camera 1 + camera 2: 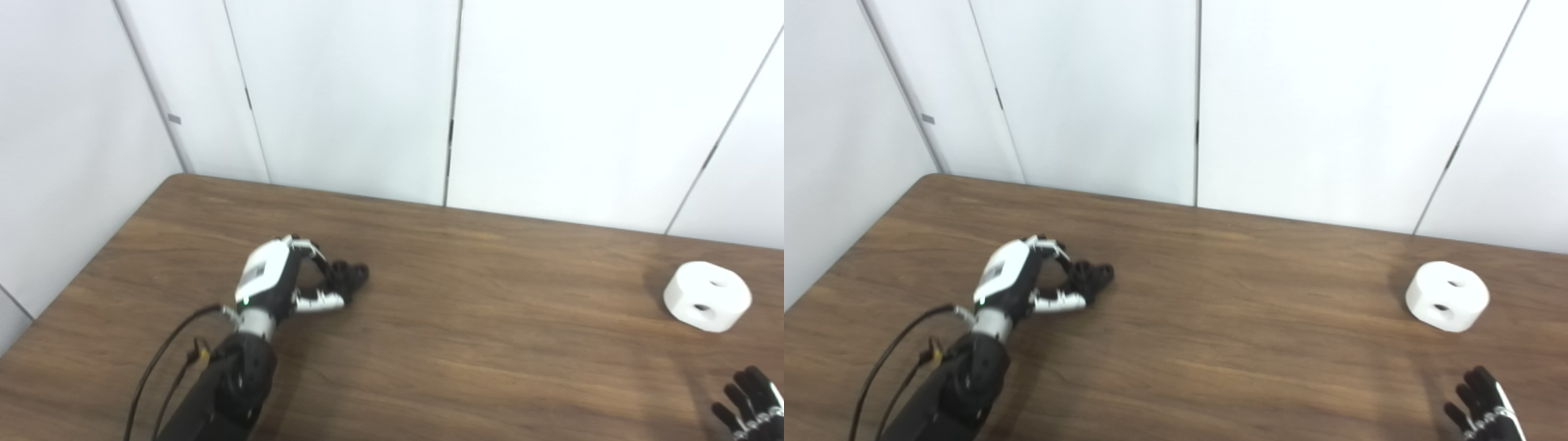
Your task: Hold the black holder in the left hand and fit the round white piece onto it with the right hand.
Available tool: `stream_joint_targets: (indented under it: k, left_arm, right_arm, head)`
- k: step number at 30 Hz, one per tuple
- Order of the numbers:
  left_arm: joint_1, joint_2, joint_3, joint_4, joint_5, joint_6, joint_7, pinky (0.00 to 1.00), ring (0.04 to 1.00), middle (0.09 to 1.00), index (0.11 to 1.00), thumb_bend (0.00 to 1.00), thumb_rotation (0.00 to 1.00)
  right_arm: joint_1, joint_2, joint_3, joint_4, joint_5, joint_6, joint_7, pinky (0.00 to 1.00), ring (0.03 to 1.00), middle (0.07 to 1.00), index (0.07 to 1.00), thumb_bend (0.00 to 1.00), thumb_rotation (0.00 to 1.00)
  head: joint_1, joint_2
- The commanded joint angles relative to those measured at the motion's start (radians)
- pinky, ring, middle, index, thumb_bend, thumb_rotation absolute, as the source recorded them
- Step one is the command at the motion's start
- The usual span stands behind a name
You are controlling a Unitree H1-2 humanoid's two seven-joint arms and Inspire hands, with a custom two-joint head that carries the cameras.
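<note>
My left hand lies on the wooden table at the left, its fingers and thumb curled around a small black holder that sticks out to the right; it also shows in the right eye view. The round white piece, a short cylinder with two holes, rests on the table at the far right. My right hand is at the bottom right corner, only its fingertips showing, spread apart and empty, well short of the white piece.
White wall panels stand close behind the table's far edge and along its left side. A black cable runs along my left forearm.
</note>
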Motion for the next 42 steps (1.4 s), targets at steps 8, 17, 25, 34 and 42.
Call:
stream_joint_targets:
  k: [8,17,25,34,42]
  left_arm:
    - [0.096,-0.051,-0.049,-0.212,0.010,-0.050,-0.082,1.00,0.937,0.817,0.486,0.52,0.05]
    - [0.187,-0.114,-0.142,-0.289,0.027,-0.093,-0.149,1.00,0.942,0.818,0.486,0.52,0.05]
    - [0.245,-0.134,-0.200,-0.266,0.088,-0.141,-0.147,1.00,0.951,0.825,0.486,0.52,0.04]
    - [0.269,-0.103,-0.214,-0.234,0.192,-0.187,-0.151,1.00,0.942,0.821,0.487,0.52,0.05]
    - [0.270,-0.103,-0.219,-0.207,0.252,-0.220,-0.149,1.00,0.931,0.814,0.487,0.52,0.05]
  right_arm:
    - [0.014,0.054,0.043,-0.028,-0.037,0.037,-0.027,0.87,0.949,0.949,0.930,0.59,0.88]
    - [0.010,0.073,0.079,-0.069,-0.092,0.082,-0.062,0.87,0.946,0.940,0.926,0.59,0.89]
    - [0.017,0.071,0.100,-0.111,-0.101,0.123,-0.101,0.88,0.945,0.932,0.919,0.61,0.89]
    - [0.023,0.057,0.092,-0.145,-0.075,0.167,-0.108,0.88,0.945,0.927,0.915,0.63,0.89]
    - [0.023,0.041,0.079,-0.140,-0.036,0.160,-0.094,0.88,0.947,0.938,0.922,0.60,0.89]
  head:
    - [-0.093,0.048]
    - [-0.182,0.088]
    - [-0.210,0.118]
    - [-0.217,0.133]
    - [-0.217,0.133]
